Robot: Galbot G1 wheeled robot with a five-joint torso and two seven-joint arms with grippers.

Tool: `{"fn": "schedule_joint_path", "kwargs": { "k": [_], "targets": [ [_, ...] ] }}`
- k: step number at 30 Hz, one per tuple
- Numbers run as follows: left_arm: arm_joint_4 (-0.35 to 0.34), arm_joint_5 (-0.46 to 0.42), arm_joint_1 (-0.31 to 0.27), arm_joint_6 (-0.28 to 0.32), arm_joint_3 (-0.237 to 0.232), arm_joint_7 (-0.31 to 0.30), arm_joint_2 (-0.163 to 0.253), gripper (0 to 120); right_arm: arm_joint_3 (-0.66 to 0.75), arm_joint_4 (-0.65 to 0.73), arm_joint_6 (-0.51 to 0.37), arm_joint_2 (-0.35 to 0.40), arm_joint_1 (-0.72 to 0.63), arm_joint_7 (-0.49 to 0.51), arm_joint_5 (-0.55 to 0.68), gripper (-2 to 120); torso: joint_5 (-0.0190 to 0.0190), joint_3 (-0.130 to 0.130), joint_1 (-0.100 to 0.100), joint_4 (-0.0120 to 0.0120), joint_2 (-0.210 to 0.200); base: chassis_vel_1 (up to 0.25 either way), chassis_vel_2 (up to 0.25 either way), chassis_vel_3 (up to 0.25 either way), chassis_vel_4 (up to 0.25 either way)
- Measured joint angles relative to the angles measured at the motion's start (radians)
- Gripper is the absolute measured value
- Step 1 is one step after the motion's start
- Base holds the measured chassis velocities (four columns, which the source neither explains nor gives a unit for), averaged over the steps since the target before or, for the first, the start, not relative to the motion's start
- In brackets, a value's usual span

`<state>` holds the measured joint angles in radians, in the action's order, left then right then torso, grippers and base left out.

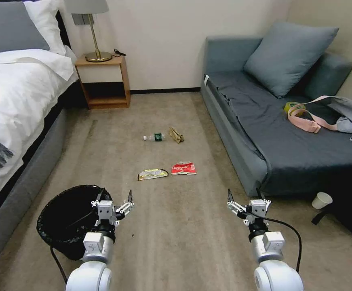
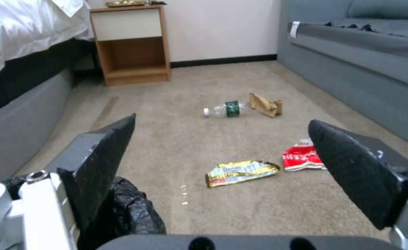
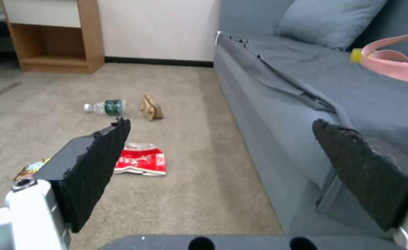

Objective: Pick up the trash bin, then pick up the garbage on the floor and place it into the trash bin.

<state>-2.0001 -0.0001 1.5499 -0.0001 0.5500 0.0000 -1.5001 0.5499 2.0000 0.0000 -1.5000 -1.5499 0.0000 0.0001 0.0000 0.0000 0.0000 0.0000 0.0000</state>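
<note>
Carpet; trash bin (image 1: 64,220) partly arm-hidden

Even soft indoor light, faint shadows, sharp

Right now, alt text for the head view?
Both open claws, left claw and right claw, hover above carpet; the trash bin sits under the left. Ahead lie a yellow-silver wrapper, red wrapper, bottle and cardboard piece.

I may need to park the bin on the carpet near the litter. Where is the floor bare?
Bare carpet lies between the left gripper and right gripper, both jaws open, short of the yellow wrapper and red wrapper. Crowded: the bottle and cardboard beyond; the trash bin takes the bedside.
</note>
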Motion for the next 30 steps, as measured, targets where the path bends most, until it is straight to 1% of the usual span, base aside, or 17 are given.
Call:
{"fn": "schedule_joint_path", "kwargs": {
  "k": [30],
  "targets": [
    [0.0,0.0,0.0,0.0,0.0,0.0,0.0,100,0.0,0.0,0.0,0.0,0.0,0.0,0.0,100,0.0,0.0,0.0,0.0,0.0,0.0,0.0,0.0,0.0]
  ]
}}
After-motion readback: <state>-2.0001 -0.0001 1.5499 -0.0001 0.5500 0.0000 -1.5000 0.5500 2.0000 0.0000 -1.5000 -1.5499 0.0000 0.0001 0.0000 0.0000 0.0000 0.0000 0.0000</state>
